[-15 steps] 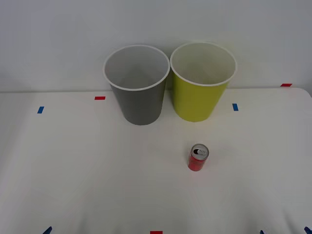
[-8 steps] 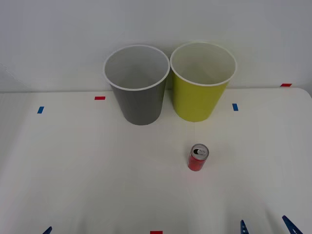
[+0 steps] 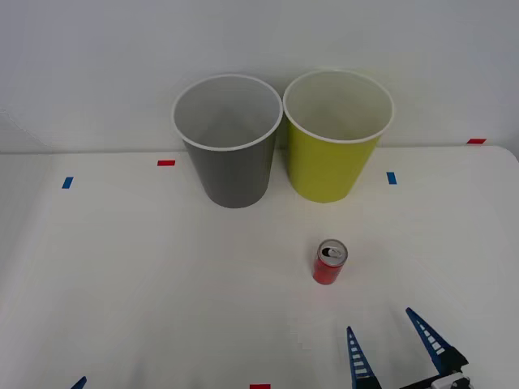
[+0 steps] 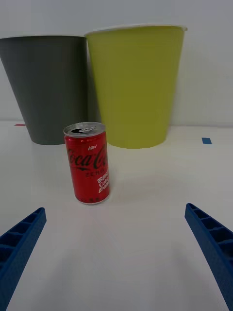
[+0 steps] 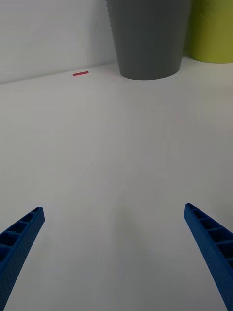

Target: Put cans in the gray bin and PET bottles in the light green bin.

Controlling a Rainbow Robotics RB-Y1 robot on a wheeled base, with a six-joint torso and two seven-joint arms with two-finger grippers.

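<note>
A small red can (image 3: 328, 262) stands upright on the white table (image 3: 130, 267), in front of the light green bin (image 3: 334, 154). The gray bin (image 3: 231, 158) stands beside that bin, on its left. My right gripper (image 3: 379, 318) is open, just short of the can and slightly to its right. In the right wrist view the can (image 4: 87, 163) stands beyond the open right gripper (image 4: 115, 209), with the gray bin (image 4: 48, 87) and the light green bin (image 4: 136, 82) behind it. My left gripper (image 5: 114, 214) is open over bare table at the near left. PET bottles are out of view.
Red tape marks (image 3: 166, 163) and blue tape marks (image 3: 67, 182) dot the table. A pale wall (image 3: 97, 65) rises right behind the bins. The table's right edge (image 3: 512, 162) lies near the far right corner.
My right gripper has come up from the bottom edge toward the can, its open fingers now well into the front view. The can, the bins and the left arm have not moved.
</note>
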